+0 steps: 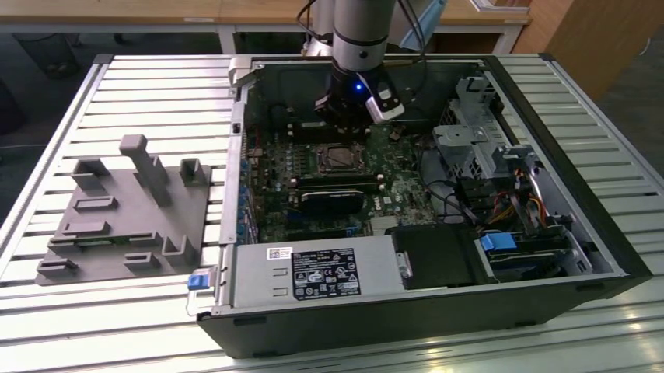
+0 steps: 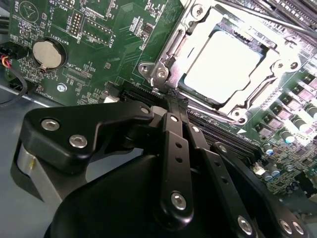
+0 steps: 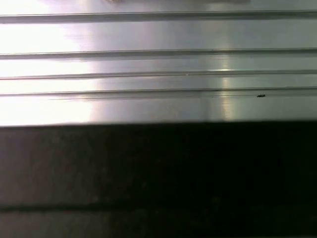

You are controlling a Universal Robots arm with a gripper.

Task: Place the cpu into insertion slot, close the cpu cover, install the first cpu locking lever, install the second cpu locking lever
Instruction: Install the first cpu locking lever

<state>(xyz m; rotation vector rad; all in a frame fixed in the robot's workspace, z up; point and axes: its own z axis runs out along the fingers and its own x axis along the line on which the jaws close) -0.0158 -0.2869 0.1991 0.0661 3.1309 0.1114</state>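
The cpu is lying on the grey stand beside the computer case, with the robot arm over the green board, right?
Not quite. The cpu is already sitting in the insertion slot on the green board, with the cpu cover framing it, as the second wrist view shows. The arm is indeed over the board, in the exterior view.

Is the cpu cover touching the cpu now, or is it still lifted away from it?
Touching, it seems: in the second wrist view the cpu cover lies flat around the cpu, its frame resting on the chip's edges with no visible gap.
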